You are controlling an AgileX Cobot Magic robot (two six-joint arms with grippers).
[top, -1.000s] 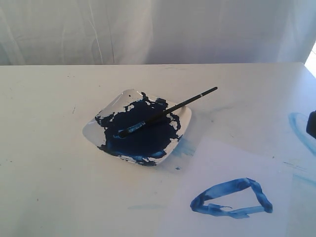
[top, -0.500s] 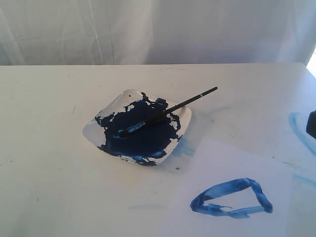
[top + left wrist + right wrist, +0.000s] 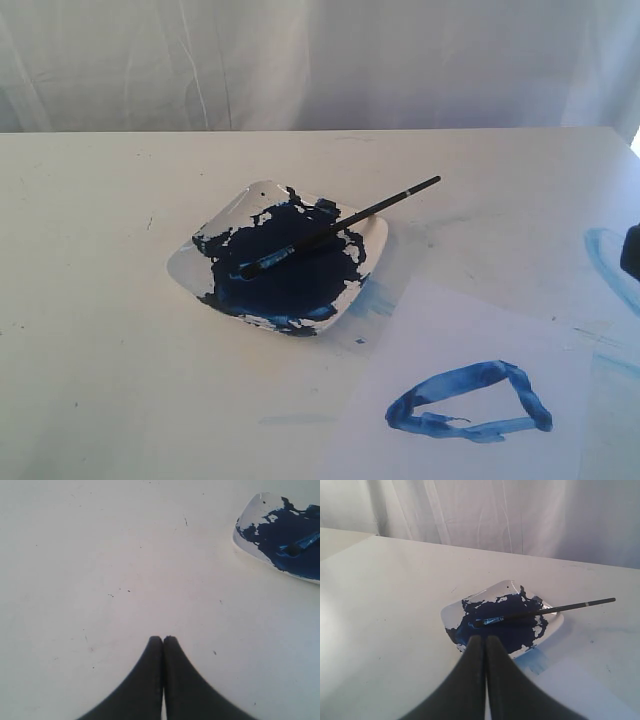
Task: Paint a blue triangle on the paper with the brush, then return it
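The brush (image 3: 335,230) lay across the paint dish (image 3: 183,264), its bristles in the blue. Nearby, the blue triangle (image 3: 455,383) sat on the paper (image 3: 450,320). The left gripper (image 3: 163,640) and right gripper (image 3: 486,638) were pinched closed, empty.

The brush (image 3: 340,228) is thin, with a long black handle and 1 small silver band near the handle's free end. It lies tilted across the dish (image 3: 188,262). Its blue-stained bristles are down in the dark blue paint near the dish's middle, and its handle rests on the dish's rim and sticks out well past it. The paper (image 3: 440,325) is a flat white sheet, faintly bluish, lying just beside the dish on the side where the handle overhangs. The blue triangle (image 3: 450,384) sits on the paper, apart from the dish. It is a closed outline of 3 thick, streaky strokes with rounded corners, white inside.
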